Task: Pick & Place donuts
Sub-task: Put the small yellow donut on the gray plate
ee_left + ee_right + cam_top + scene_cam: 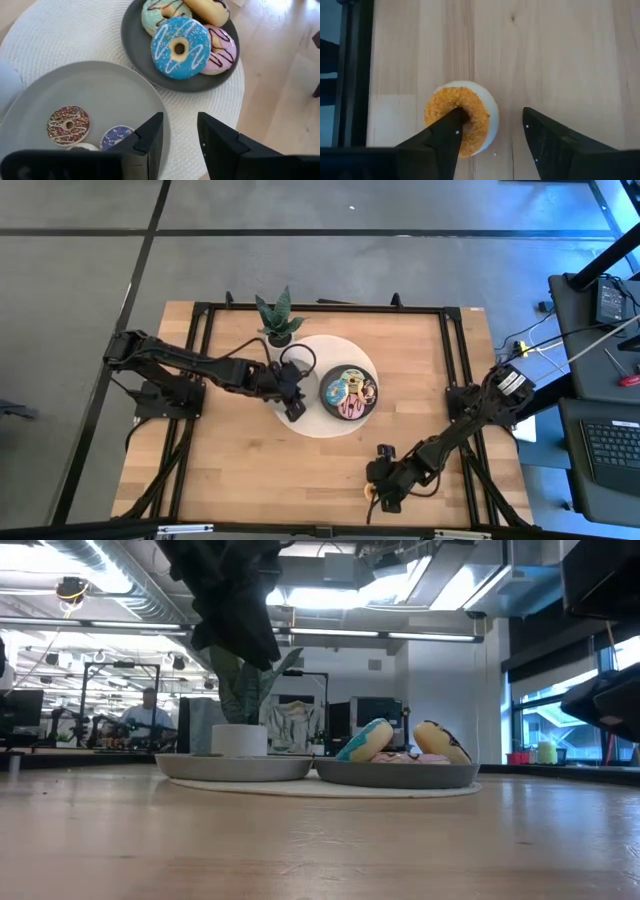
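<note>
Several large donuts, blue (180, 47), pink (221, 50) and pale green (159, 12) among them, are piled on a dark grey plate (348, 393). Small donuts, one brown (68, 125) and one purple (116, 136), lie flat on a light grey plate (95, 90). My left gripper (180, 127) is open above that plate's rim. An orange donut (457, 120) lies flat on the table by the near edge. My right gripper (492, 115) is open over it, one finger (451, 127) at its hole and the other (540, 130) beside it. My right gripper comes from above, pointing down, with one fingertip over the orange donut's hole (462, 114) and the other outside its rim. I cannot tell whether either finger touches the donut, which lies flat on the table.
Both plates sit on a round white mat (330, 425). A potted plant (278, 320) stands at the mat's far side, close to my left arm. Black frame rails (455, 360) run along the table's sides. A person (148, 715) sits in the room behind.
</note>
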{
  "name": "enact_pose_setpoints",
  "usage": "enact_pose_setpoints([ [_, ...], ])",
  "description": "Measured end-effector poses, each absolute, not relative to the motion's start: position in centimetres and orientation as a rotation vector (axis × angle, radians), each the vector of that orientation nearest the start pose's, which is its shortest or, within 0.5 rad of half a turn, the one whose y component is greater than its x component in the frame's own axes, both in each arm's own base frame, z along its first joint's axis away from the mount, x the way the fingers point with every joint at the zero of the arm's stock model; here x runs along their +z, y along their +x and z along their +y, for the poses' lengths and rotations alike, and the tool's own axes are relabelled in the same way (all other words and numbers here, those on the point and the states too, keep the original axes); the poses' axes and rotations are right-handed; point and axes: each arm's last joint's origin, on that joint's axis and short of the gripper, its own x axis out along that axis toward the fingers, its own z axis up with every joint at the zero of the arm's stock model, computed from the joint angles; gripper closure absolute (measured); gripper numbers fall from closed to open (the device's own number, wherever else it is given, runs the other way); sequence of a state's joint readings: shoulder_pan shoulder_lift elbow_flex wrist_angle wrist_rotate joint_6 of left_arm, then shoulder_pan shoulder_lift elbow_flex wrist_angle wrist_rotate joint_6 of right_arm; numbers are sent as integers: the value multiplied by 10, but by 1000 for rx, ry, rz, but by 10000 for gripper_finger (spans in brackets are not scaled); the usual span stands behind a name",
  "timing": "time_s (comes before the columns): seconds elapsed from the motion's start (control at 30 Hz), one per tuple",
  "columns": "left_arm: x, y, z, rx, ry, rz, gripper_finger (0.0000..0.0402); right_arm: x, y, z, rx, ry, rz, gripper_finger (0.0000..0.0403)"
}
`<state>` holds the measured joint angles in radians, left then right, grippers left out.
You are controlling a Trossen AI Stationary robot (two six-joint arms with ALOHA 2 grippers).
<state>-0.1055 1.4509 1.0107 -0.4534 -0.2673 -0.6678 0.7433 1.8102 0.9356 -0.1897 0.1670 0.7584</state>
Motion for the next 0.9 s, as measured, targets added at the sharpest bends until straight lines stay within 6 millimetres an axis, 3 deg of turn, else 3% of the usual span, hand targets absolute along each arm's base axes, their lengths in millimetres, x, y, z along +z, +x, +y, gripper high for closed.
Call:
enact_pose_setpoints([
  [0.3,239,292,-30,428,-449,817,284,131,250,222,169,230,1119,301],
  [0.5,240,291,-30,444,-471,811,286,153,267,215,204,131,1189,355],
  [0.63,243,286,-30,453,-468,823,288,178,280,196,156,-52,1281,364],
  [0.77,259,270,-27,495,-447,792,284,204,302,165,77,-214,1293,362],
  [0.9,281,245,-28,566,-422,708,281,229,335,130,52,-229,1196,362],
])
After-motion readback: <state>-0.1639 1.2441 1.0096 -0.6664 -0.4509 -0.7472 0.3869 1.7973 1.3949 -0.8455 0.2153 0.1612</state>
